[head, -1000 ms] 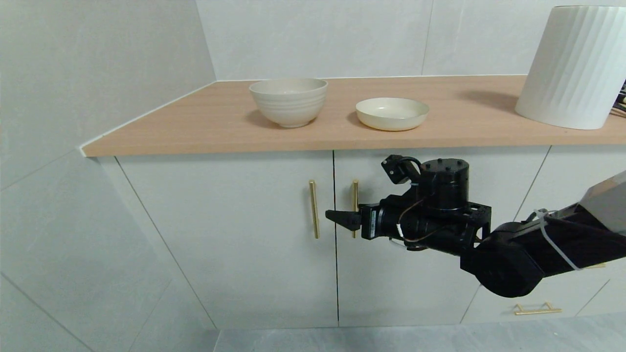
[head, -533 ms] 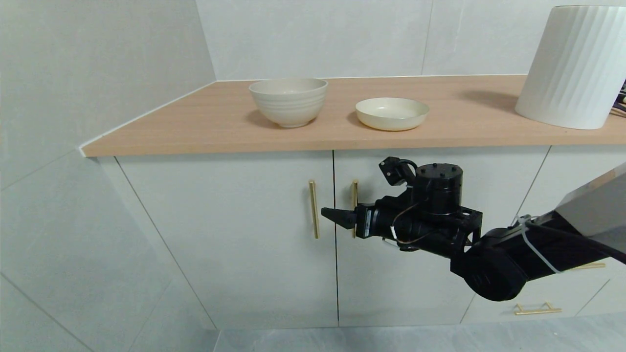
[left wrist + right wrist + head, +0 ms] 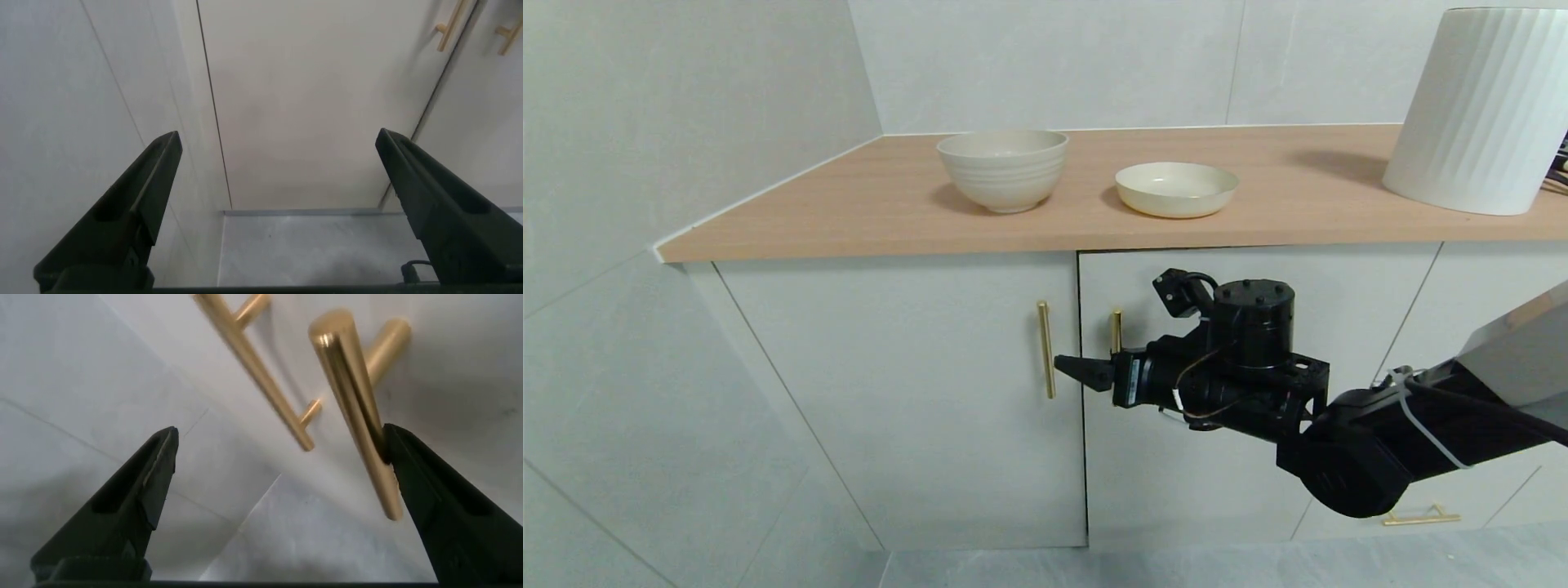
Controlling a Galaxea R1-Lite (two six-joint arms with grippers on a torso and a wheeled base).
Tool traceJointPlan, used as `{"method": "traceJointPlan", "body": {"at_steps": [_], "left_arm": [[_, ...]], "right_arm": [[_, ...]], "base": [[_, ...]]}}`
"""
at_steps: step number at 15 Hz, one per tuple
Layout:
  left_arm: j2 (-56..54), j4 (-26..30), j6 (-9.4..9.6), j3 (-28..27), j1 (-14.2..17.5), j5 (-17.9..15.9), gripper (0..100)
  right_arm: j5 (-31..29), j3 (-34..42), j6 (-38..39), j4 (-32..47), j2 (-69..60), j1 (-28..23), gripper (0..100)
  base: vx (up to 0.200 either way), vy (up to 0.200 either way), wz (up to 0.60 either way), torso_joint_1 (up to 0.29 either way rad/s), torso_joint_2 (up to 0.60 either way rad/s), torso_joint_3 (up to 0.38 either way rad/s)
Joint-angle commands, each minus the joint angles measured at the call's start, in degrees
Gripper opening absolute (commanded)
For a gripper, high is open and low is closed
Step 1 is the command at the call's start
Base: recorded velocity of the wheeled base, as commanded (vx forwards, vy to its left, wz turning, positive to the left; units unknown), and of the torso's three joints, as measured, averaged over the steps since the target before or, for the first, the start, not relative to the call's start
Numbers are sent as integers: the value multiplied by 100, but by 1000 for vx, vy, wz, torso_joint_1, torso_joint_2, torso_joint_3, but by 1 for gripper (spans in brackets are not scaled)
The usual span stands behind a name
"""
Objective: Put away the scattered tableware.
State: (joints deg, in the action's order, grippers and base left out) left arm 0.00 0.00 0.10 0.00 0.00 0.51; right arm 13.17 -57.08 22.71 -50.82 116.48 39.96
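A ribbed cream bowl (image 3: 1002,170) and a shallow cream plate (image 3: 1176,189) stand on the wooden countertop (image 3: 866,220). Below, my right gripper (image 3: 1086,371) is open at the gold handle (image 3: 1116,325) of the right cabinet door (image 3: 1176,490). In the right wrist view that handle (image 3: 353,408) lies against one finger (image 3: 441,514) of my right gripper (image 3: 279,434). The door stands slightly ajar, with a dark gap under the counter. My left gripper (image 3: 278,137) hangs open and holds nothing, low in front of the cabinet front (image 3: 327,106).
The left door (image 3: 907,392) is closed, its gold handle (image 3: 1045,349) just beside the gripper. A tall white ribbed container (image 3: 1478,114) stands on the counter at the right. A tiled wall closes the left side. A drawer handle (image 3: 1421,516) sits low right.
My right gripper has moved a little left and down at the handle, and the right door has come slightly ajar.
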Motion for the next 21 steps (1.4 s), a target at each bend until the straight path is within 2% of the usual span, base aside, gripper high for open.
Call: {"method": "traceJointPlan", "body": {"at_steps": [1, 4, 6, 10, 14, 17, 19, 20, 21], "left_arm": [[9, 0, -1, 0, 0, 2, 100], [9, 0, -1, 0, 0, 2, 100], [9, 0, -1, 0, 0, 2, 100], [9, 0, -1, 0, 0, 2, 100], [9, 0, -1, 0, 0, 2, 100], [9, 0, 8, 0, 0, 2, 100], [9, -44, 157, 0, 0, -16, 100], [9, -35, 166, -105, 0, -78, 100], [18, 44, 157, -360, 0, -385, 100]], "right_arm": [[46, 65, 14, -15, -187, 64, 100], [55, 179, 14, -15, -319, 91, 100], [125, 557, 14, -15, -662, 91, 100], [1048, 1656, 5, -15, -1506, 91, 100], [1127, 2324, -4, -15, -2174, 91, 100], [1136, 2421, -12, -15, -2200, 91, 100], [1136, 2482, -4, -15, -2182, 100, 100], [1136, 2517, -4, -15, -2191, 108, 100], [1136, 2535, -4, -15, -2200, 144, 100]], "base": [[0, 0, 0, 0, 0, 0], [0, 0, 0, 0, 0, 0], [0, 0, 0, 0, 0, 0], [0, 0, 0, 0, 0, 0], [0, 0, 0, 0, 0, 0], [0, 0, 0, 0, 0, 0], [0, 0, 0, 0, 0, 0], [0, 0, 0, 0, 0, 0], [0, 0, 0, 0, 0, 0]]}}
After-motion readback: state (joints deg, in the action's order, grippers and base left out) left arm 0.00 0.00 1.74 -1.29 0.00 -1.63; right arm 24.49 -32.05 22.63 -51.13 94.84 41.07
